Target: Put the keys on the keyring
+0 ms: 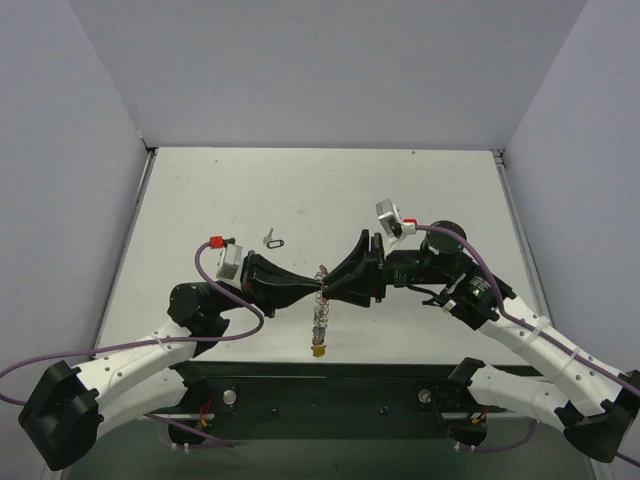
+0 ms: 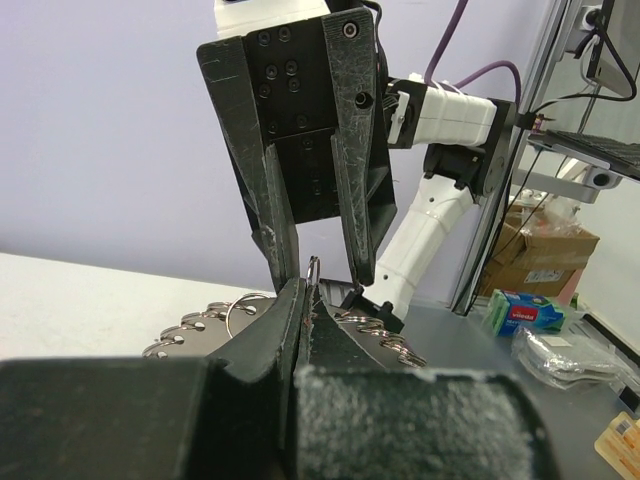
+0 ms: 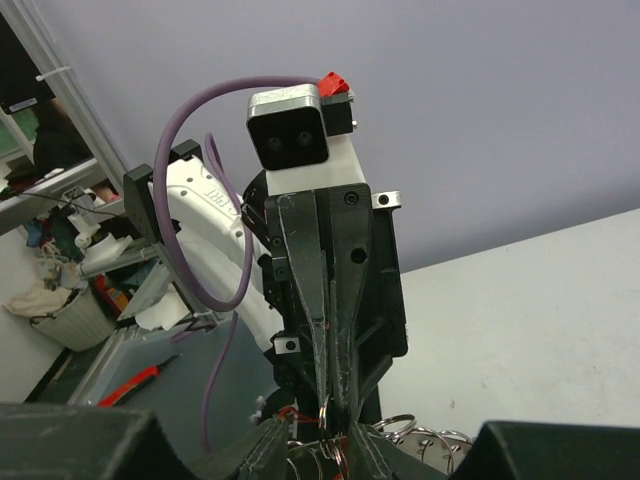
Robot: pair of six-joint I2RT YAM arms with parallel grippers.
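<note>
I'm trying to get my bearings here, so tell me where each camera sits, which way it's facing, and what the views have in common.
Top external: above and behind the bases, looking down on the table; both arms show, left hand and right hand meeting at the keyring.
Left wrist: looks along its own fingers at the right hand facing it.
Right wrist: looks the opposite way, over its own fingers, at the left hand.
Shared: both wrist views show the keyring between the hands.

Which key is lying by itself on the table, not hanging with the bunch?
The small silver metal key lying flat beyond the left end effector; the others dangle from the thin silver wire keyring.
</note>
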